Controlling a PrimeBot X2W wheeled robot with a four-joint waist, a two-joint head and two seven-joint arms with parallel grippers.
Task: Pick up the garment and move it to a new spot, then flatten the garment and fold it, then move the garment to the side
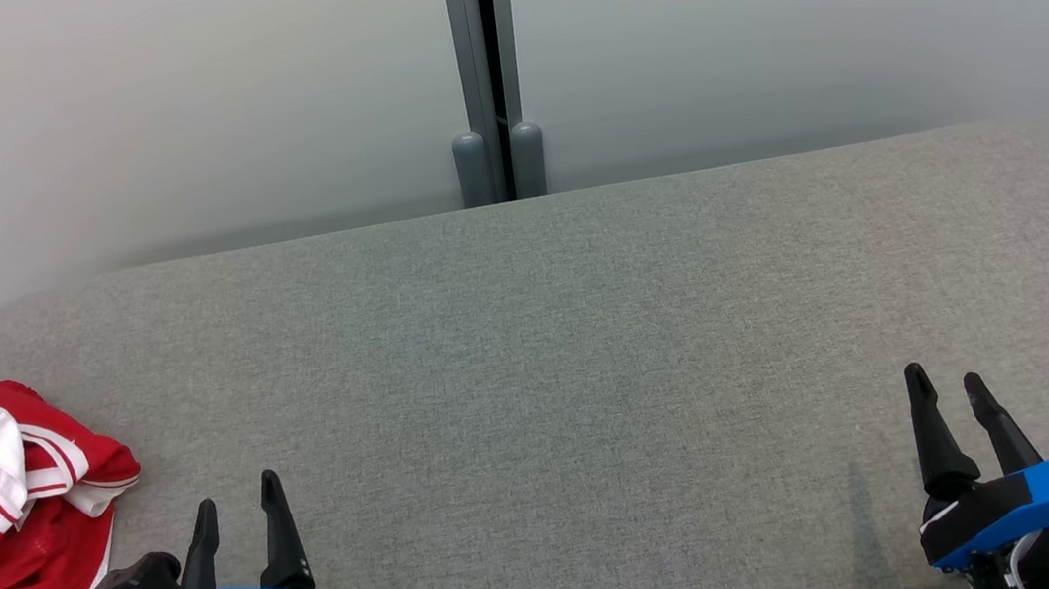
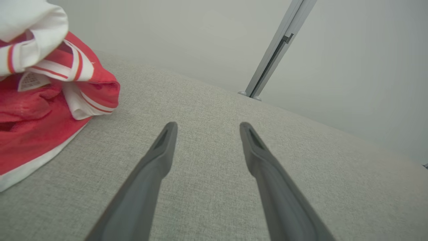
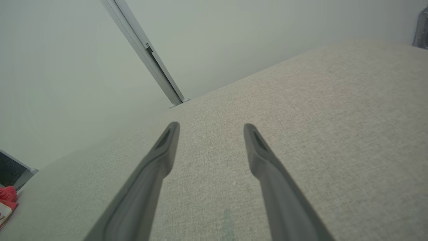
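Observation:
A crumpled red garment (image 1: 7,518) with white trim and stripes lies in a heap at the table's left edge. The left wrist view shows the same garment (image 2: 43,110) filling its left side, a small label visible on it. My left gripper (image 1: 236,490) hovers open just right of the heap, nothing between its fingers (image 2: 160,157). At the lower right my right gripper (image 1: 945,378) is open too, far from the cloth, over bare table. A sliver of the garment (image 3: 7,197) peeks in at the right wrist view's left edge.
The grey fabric-covered table (image 1: 571,349) spreads wide across the middle and right, with rounded far corners. Behind it stand pale wall panels joined by a grey vertical post (image 1: 487,69).

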